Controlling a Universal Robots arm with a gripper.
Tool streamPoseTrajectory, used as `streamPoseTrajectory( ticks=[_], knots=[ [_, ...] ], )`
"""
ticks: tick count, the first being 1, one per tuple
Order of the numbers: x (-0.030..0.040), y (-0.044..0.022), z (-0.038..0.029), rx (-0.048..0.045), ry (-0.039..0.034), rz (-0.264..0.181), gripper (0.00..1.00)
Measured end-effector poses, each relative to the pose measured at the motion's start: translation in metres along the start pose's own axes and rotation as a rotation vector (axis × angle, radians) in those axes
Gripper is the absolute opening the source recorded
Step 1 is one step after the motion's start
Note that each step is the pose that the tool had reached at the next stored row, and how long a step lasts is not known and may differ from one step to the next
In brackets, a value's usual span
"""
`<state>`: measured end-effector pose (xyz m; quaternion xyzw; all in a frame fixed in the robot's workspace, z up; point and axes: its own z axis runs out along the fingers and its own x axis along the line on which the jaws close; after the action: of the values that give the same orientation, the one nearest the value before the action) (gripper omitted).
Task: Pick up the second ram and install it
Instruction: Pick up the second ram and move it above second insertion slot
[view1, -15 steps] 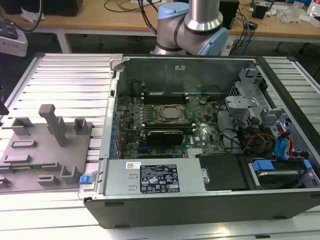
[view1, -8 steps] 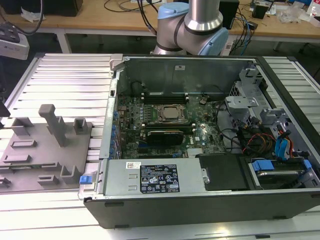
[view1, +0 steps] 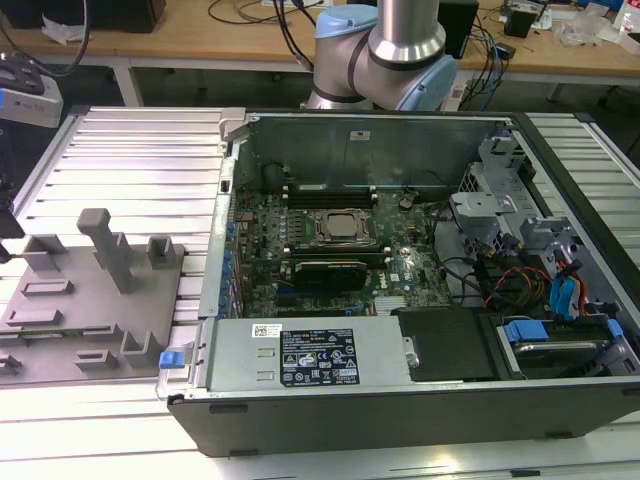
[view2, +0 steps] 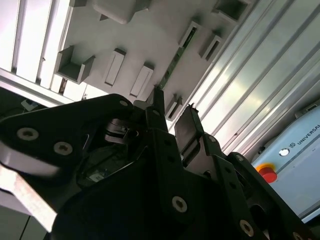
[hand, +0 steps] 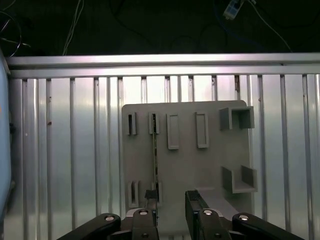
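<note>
ribbed tabletop (hand: 75, 150), grey holder (hand: 210, 170): the open pincer (hand: 171, 197) sits off-centre over the second ram (hand: 154, 155), so descending could strike its edge.

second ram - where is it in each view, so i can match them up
First wrist view: the second ram is a thin green line between two end slots of the grey holder.
Second wrist view: the ram slants green across the holder.
Exterior view: too thin to tell; the holder lies at the exterior view's left.
Shared landmark: the grey holder.
</note>
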<state>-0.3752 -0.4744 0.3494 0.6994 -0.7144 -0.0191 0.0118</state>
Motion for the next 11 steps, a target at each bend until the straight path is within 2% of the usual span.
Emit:
streamPoseTrajectory(
  ticks=[11],
  knots=[
    [0.0001,-0.0004,0.0090,0.0000,0.0001,0.000,0.36]
  ],
)
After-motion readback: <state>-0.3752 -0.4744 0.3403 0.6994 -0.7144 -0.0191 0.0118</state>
